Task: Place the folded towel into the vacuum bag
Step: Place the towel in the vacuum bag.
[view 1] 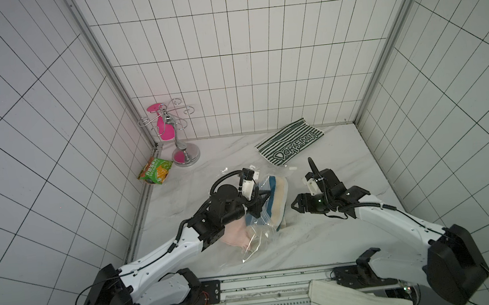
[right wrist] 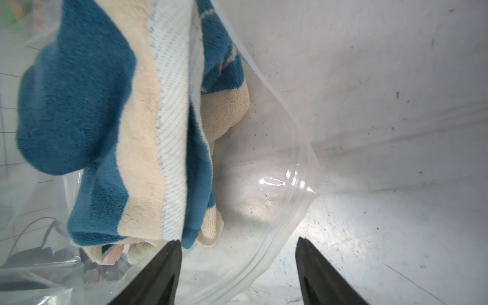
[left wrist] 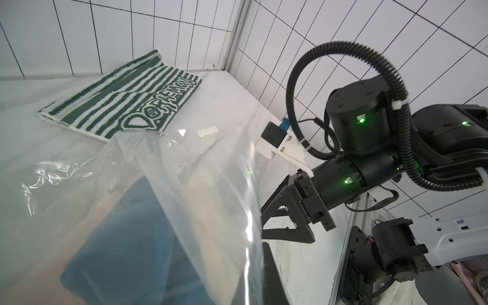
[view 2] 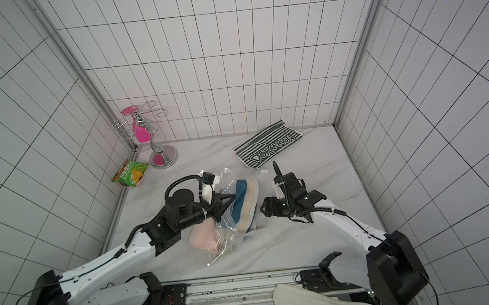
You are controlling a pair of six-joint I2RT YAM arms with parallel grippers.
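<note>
Left gripper (view 1: 263, 200) pinched shut on crinkly clear plastic vacuum bag (view 1: 257, 240) lip, propping the mouth; right gripper (view 1: 294, 206) fingers apart, empty, just right of bagged blue-and-cream folded terry towel (view 1: 276, 197).

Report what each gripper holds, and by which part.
Left gripper: shut on the vacuum bag, pinching its upper sheet at the mouth. Right gripper: open, holding nothing.

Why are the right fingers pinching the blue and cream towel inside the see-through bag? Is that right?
Not quite. The right wrist view shows the right fingers open, pinching nothing. The blue and cream towel is inside the see-through bag.
</note>
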